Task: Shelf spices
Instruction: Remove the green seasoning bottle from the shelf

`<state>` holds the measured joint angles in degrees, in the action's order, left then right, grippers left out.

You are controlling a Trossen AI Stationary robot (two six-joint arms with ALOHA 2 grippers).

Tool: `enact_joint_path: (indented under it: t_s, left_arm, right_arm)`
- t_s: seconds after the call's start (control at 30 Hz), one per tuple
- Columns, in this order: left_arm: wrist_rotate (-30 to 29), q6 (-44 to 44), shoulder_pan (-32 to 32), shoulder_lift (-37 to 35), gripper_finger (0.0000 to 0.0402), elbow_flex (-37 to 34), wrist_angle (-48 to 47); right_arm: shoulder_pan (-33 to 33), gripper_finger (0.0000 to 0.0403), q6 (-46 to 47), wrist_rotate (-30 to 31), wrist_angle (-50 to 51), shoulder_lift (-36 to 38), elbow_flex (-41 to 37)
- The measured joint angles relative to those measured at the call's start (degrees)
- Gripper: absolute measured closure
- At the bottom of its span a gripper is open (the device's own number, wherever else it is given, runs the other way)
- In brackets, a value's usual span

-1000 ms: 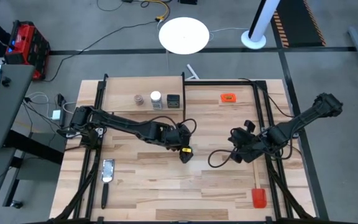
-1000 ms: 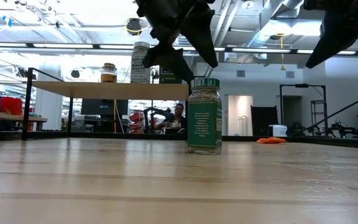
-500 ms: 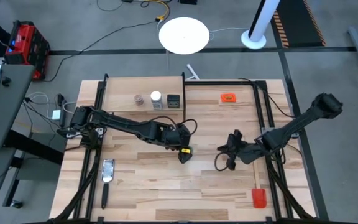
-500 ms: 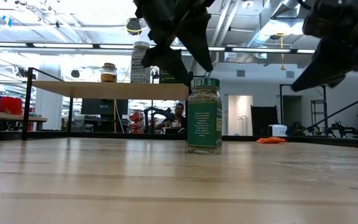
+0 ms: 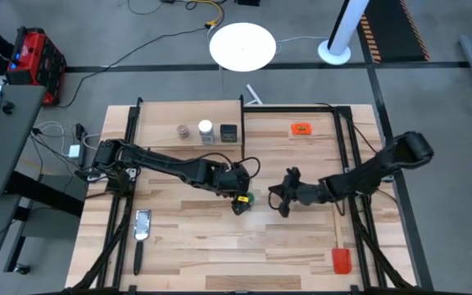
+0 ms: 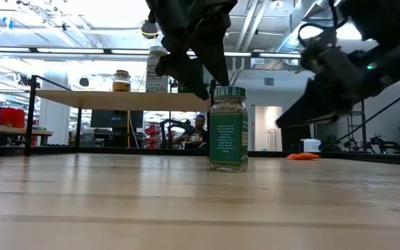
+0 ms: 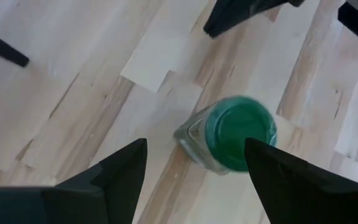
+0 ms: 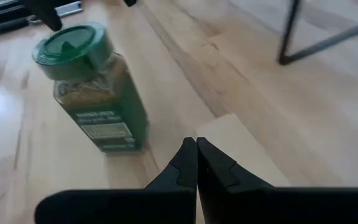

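The green-lidded jar [image 6: 228, 129] stands upright on its base on the table, near the middle [image 5: 247, 197]. My left gripper [image 7: 196, 143] hangs open just above its lid [image 7: 241, 132], one finger to each side, coming down from above [image 6: 212, 82]. My right gripper [image 8: 196, 155] is shut and sits low, right of the jar [image 5: 280, 199], pointing at it [image 8: 95, 87]. The light-wood shelf [image 5: 158, 123] stands at the far left. On it are the brownish jar [image 5: 184, 131], the white-lidded jar [image 5: 206, 129] and the black tin [image 5: 229, 132].
An orange tag [image 5: 301, 129] lies on the far right part of the table. A red-headed spatula [image 5: 342, 260] lies near the right front corner and a metal tool with a black handle [image 5: 142, 225] at the front left. Black frame rails [image 5: 352, 156] run along the sides.
My right gripper has travelled toward the table's left and downward, closing in on the green-lidded jar from the right. My left gripper has stayed over the jar, shifting only slightly. The jar has not moved.
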<state>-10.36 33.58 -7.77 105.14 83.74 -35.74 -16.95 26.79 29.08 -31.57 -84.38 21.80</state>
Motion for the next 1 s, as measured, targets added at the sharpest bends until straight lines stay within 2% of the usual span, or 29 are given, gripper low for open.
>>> enact_joint_path:
  t_s: [0.17,0.4,0.73,0.9,1.0]
  left_arm:
    - [0.27,-0.35,0.0,0.0,0.0141,0.0,-1.77]
    - [2.83,-0.37,0.0,-0.09,0.0141,0.0,-2.53]
    - [3.16,-0.35,-0.02,-0.22,0.0141,0.17,-6.16]
    - [10.57,-3.05,0.09,-0.24,0.0141,0.61,-7.58]
    - [11.79,-4.16,-0.27,0.04,0.0141,2.07,-9.33]
  right_arm:
    - [2.56,0.0398,-4.26,-5.18,-2.47,-7.12,5.73]
    - [3.16,0.0398,-7.51,-11.45,-0.08,-14.3,13.85]
    - [0.59,0.0398,-6.92,-12.57,7.0,-14.6,17.44]
    - [0.6,0.0398,-6.74,-12.8,10.04,-14.58,17.8]
    - [1.04,0.0398,-6.74,-12.72,11.04,-14.58,17.8]
